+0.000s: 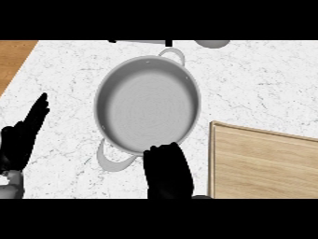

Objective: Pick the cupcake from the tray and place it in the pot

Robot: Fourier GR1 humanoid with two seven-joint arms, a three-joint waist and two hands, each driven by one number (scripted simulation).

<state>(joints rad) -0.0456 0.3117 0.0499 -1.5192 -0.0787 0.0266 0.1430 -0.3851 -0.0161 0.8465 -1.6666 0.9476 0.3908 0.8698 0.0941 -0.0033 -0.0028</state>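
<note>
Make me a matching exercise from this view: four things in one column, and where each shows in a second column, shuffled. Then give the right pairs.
Things:
1. pot
2. tray
3. left hand
4. right hand

Places:
A. at the view's lower right, on the marble counter
B. at the view's left edge, fingers straight and pointing up, resting
C. in the middle of the counter, nothing inside it
D. at the view's lower middle, at the pot's near rim

Pairs: 1-C, 2-A, 3-B, 4-D

No cupcake can be made out in this view.
</note>
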